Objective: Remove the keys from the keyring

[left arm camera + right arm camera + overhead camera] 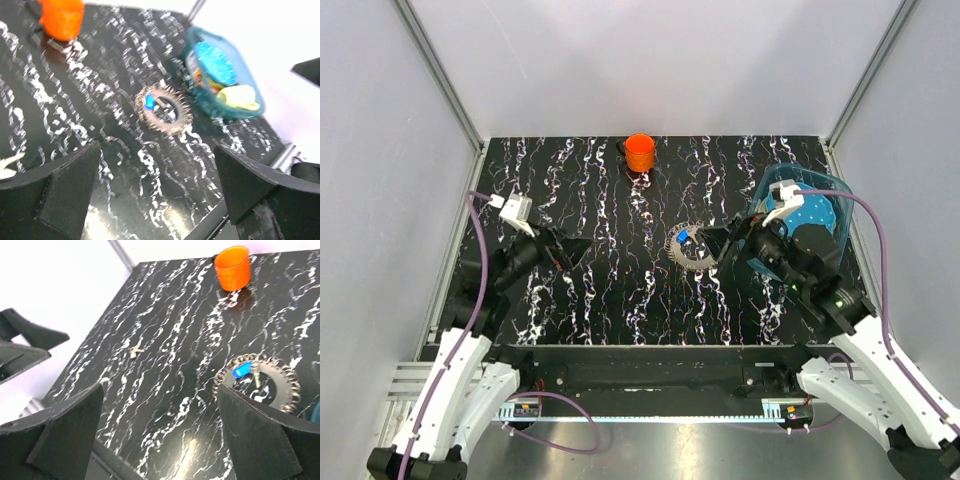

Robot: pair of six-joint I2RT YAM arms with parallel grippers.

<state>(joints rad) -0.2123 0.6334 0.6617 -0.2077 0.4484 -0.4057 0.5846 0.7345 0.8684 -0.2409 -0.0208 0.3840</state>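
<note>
1. Progress: nothing of the task shows as done. The keys (692, 246) lie flat on the surface (580, 180), right of centre, at the coiled keyring, which looks like a toothed wheel. A small blue-headed key (241, 371) sits at the wheel's far-left edge.
2. 1 small pale scrap (134, 349) lies alone, well left of the wheel. It is too small to identify, so I do not count it as a freed key.
3. Left gripper (572, 248): jaws wide, nothing between them. It is raised over the left half of the surface, well apart from the keys and pointed towards them.
4. Right gripper (713, 244): jaws wide, also holding nothing. Its tips sit just beside the wheel's right edge. I cannot tell whether they touch it.
5. Remaining, in my judgement: all of it. The ring has yet to be gripped and steadied, then each key worked off in turn.
6. Container 1: an orange cup (640, 152) stands upright at the far centre. From above I see nothing inside, though the view is small.
7. Container 2: a teal basket (245, 114) sits at the right edge, just right of the keys. It holds a blue dotted disc (215, 62) and a pale yellow-green item (240, 96). Some small bright bits beside them are too blurred to name. The right arm hides part of the basket from above.
</note>
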